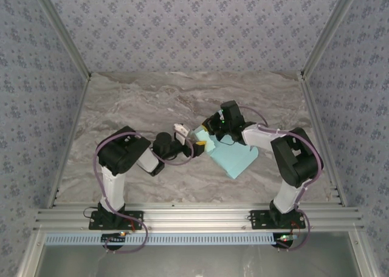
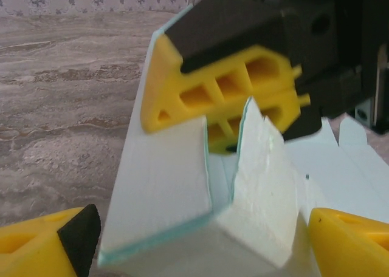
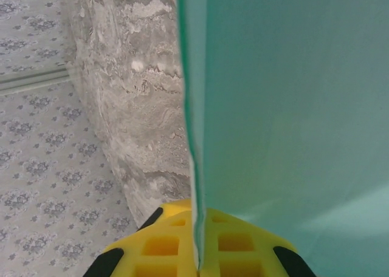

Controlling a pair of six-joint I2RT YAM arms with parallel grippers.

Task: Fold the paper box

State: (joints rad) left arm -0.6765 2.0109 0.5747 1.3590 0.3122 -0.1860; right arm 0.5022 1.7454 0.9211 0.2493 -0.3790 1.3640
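The paper box (image 1: pixel 234 157) is a pale turquoise card lying partly folded on the marble table, right of centre. My right gripper (image 1: pixel 213 129) is at its far left corner, shut on a raised card panel. In the right wrist view the card (image 3: pixel 292 107) runs edge-on into that gripper (image 3: pixel 197 253), pinched between the yellow fingers. My left gripper (image 1: pixel 189 139) sits just left of the box, open. In the left wrist view two upright flaps (image 2: pixel 164 186) stand between its spread fingers (image 2: pixel 61 243), and the right gripper's yellow fingers (image 2: pixel 225 88) clamp the card behind them.
Bare marble table (image 1: pixel 140 107) stretches to the left and far side. Patterned walls (image 1: pixel 194 22) close it in on three sides. An aluminium rail (image 1: pixel 194 216) carrying both arm bases runs along the near edge.
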